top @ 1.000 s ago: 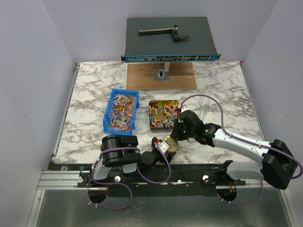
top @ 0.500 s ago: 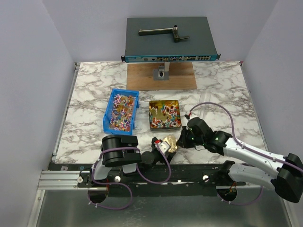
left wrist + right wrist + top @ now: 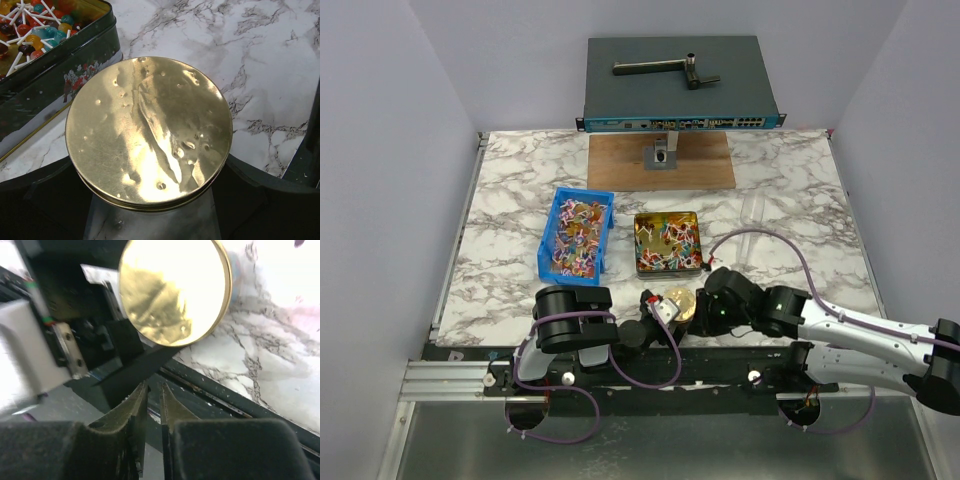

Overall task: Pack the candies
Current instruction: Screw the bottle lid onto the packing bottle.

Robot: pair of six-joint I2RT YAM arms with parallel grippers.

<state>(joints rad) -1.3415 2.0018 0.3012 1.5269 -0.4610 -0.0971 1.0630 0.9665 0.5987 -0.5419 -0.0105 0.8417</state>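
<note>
The candies sit in two containers in the middle of the marble table (image 3: pixel 510 200). One heap fills a blue bin (image 3: pixel 578 238) left of centre in the top view. The other heap (image 3: pixel 667 243) lies in a dark rectangular tin (image 3: pixel 638 250) just right of the bin, apart from it. In the left wrist view the tin's painted side wall (image 3: pixel 60 75) fills the upper left corner. Red, orange, blue and yellow candies (image 3: pixel 35 25) with white sticks show over its rim.

The left gripper (image 3: pixel 660 310) is low in the top view, just below the tin. It has its fingers (image 3: pixel 35 185) closed against opposite sides of a clear jar with a round gold lid (image 3: pixel 150 130). The lid's dented face is turned toward the wrist camera and takes up most of that frame. The lid (image 3: pixel 678 303) shows as a small gold disc below the tin's lower right corner.

The right gripper (image 3: pixel 705 312) lies just right of the lid in the top view, with its arm stretching off toward the lower right corner. In the right wrist view its fingers (image 3: pixel 135 405) are drawn nearly together, with only a thin slit between them, and they hold nothing. The gold lid (image 3: pixel 175 290) fills the upper middle of that frame, above the fingertips and apart from them.

At the top of the top view, a wooden board (image 3: pixel 620 165) lies on the table's far edge, and a grey rack unit (image 3: pixel 680 85) sits above it.
</note>
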